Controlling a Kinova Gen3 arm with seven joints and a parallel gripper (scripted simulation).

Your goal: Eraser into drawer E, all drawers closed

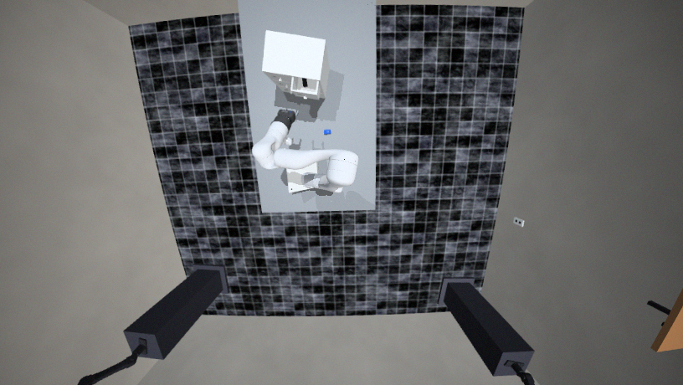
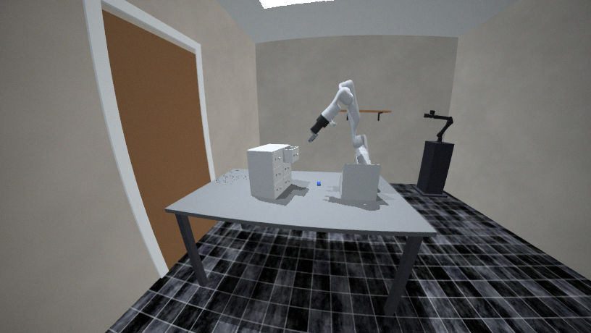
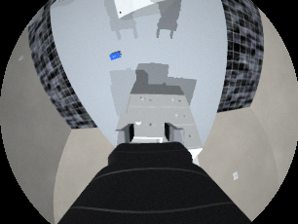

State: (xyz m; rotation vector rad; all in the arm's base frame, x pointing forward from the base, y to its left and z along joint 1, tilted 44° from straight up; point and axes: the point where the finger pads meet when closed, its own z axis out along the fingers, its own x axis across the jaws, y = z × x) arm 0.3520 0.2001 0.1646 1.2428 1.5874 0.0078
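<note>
Chest: a small white box-shaped chest (image 1: 294, 54) (image 2: 261, 171) (image 3: 158, 107), upright, smooth and matte, with flat sides, square edges and small rounded knobs (image 1: 305, 97) (image 2: 295, 154) (image 3: 138, 123) on its drawer fronts.
Open drawer: a pale, thin-walled rectangular tray (image 1: 312, 90) (image 2: 293, 154) (image 3: 148, 139) in the top row, sticking out of the front; its letter is too small to read.
Drawer contents: a narrow black item (image 1: 305, 82), its kind unclear.
Table: smooth, blue-grey top (image 1: 353, 95) (image 2: 290, 215) (image 3: 88, 49) crossed by hard-edged shadows.
Floor: black and slate mottled tiles (image 1: 430, 143) (image 2: 290, 281) (image 3: 241, 58) with thin pale lines.
Arm: glossy white, rounded tubular links (image 1: 310, 157) (image 2: 345, 97), bent high over the table.
Gripper: black body, greyish metallic fingers; the hand (image 1: 289, 111) (image 2: 311, 139) (image 3: 149, 130) is spread wide, holding nothing, angled downward in the air in front of the chest.
White block: a plain, square-cornered block (image 1: 310, 167) (image 2: 360, 182) (image 3: 138, 7) near the arm's foot.
Eraser: the small bright-blue block (image 1: 326, 131) (image 2: 319, 183) (image 3: 115, 56), roughly rectangular, with darker detail at one end in the wrist view; it lies on the table, between the chest and the white block, apart from both and outside the drawer.
</note>
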